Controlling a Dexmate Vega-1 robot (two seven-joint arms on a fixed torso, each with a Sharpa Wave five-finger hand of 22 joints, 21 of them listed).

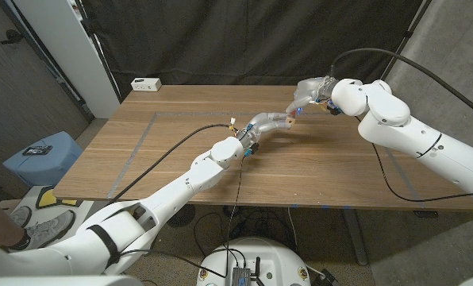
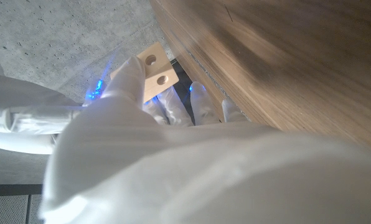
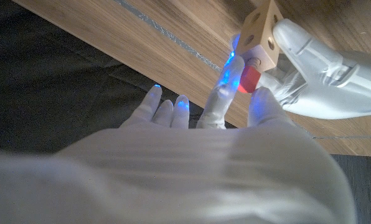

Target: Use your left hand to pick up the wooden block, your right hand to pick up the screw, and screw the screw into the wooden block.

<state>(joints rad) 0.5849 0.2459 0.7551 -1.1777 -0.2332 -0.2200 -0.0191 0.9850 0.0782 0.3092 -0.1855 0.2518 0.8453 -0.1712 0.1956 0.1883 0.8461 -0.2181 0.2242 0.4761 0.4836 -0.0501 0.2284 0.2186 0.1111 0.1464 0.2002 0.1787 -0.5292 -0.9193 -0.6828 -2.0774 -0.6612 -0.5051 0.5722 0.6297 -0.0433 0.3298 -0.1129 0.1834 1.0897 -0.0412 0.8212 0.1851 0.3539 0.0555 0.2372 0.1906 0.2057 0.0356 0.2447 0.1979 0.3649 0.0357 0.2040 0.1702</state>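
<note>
Wooden block [image 3: 261,32]: held above table [image 1: 324,171], gripped in your left hand [image 1: 270,123], holed faces exposed. Screw [image 3: 250,77], red head: pinched between fingertips [image 3: 225,84] of your right hand [image 1: 312,91], shank against block face. Both hands meet over far middle of table. White box [image 1: 146,83] at far left table edge.

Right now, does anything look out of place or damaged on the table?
Nothing stands out. The left hand holds the block above the table, and the right hand pinches the red screw against it. No damage shows.
</note>
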